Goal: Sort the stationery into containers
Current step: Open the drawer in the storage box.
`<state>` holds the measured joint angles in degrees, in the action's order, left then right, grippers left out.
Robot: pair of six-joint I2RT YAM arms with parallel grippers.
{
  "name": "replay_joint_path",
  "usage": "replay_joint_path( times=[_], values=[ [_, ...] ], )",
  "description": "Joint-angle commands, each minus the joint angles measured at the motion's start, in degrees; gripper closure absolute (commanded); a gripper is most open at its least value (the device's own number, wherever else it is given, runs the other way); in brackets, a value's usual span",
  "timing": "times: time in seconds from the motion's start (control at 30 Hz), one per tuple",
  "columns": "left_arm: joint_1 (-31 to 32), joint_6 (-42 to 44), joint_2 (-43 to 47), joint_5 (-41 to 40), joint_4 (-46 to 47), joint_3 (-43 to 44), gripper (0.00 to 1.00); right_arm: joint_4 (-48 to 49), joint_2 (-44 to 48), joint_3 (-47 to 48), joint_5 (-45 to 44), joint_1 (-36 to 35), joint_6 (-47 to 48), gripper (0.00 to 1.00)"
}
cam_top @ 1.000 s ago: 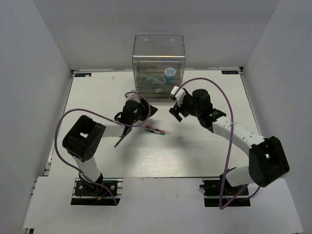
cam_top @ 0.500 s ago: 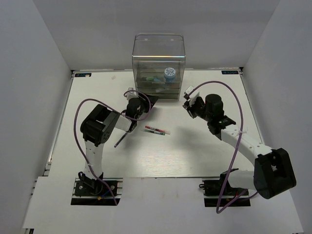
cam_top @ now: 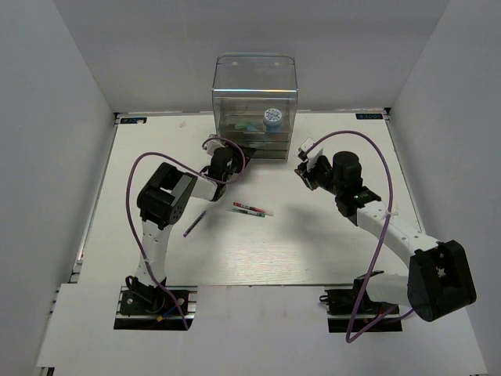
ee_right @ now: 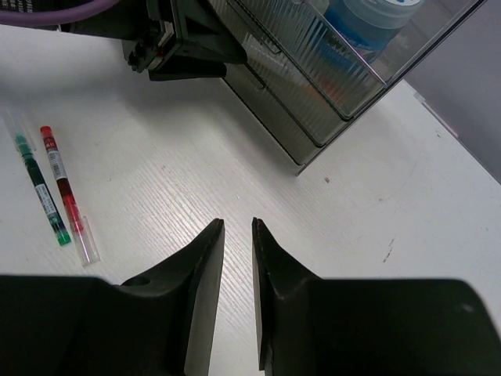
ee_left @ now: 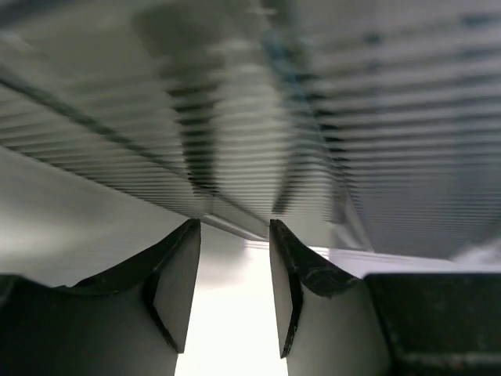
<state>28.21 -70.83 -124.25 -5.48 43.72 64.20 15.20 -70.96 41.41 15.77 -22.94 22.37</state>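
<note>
Left hand (ee_left: 233, 227), parted and empty, has advanced to lower front of organiser (cam_top: 254, 86). Right hand (ee_right: 237, 223) slightly parted, empty, narrower than before. Three pens (cam_top: 250, 209) lie unmoved on counter (cam_top: 313, 251); tub (cam_top: 272, 117) inside organiser.

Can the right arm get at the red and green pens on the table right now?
Probably yes: the red pen and green pen lie on bare table, nothing between them and the empty right tool. The left tool is off at the organiser.
</note>
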Motion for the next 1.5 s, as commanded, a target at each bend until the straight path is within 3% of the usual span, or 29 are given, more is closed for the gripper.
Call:
replay_joint_path(
  times=[0.0, 0.47, 0.73, 0.93, 1.1, 1.33, 1.4, 1.47],
  values=[
    [-0.6, 0.1, 0.1, -1.9, -2.9, 2.6, 0.50, 3.1, 1.4, -0.1, 1.5, 0.3, -0.9, 0.73],
    [-0.6, 0.1, -3.5, -4.3, -1.8, 6.3, 0.63, 3.2, 1.3, -0.6, 2.4, 0.8, -0.9, 0.72],
    [-0.6, -1.1, -4.1, -4.3, 4.3, 1.3, 1.00, 3.0, 1.1, -0.9, 3.1, 0.9, -0.8, 0.72],
    [-0.1, -1.7, -2.9, -3.1, 9.6, -3.8, 1.00, 3.1, 0.9, -1.0, 3.8, 0.9, -0.7, 0.72],
    [1.1, -1.2, -0.7, -1.0, 13.2, -8.3, 1.00, 2.6, 0.6, -1.3, 6.2, 1.0, 0.1, 0.57],
    [1.1, -1.2, 3.8, -1.6, 14.8, -16.2, 1.00, 2.1, -0.2, -1.5, 8.4, 0.9, 0.7, 0.49],
    [1.1, -0.5, 4.5, -0.8, 13.1, -15.6, 1.00, 2.0, -0.6, -1.3, 9.2, 0.9, 0.6, 0.43],
    [1.1, 0.1, 4.5, 1.3, 12.5, -14.8, 0.79, 1.1, -0.8, -1.2, 10.1, 0.9, 1.2, 0.36]
  ],
)
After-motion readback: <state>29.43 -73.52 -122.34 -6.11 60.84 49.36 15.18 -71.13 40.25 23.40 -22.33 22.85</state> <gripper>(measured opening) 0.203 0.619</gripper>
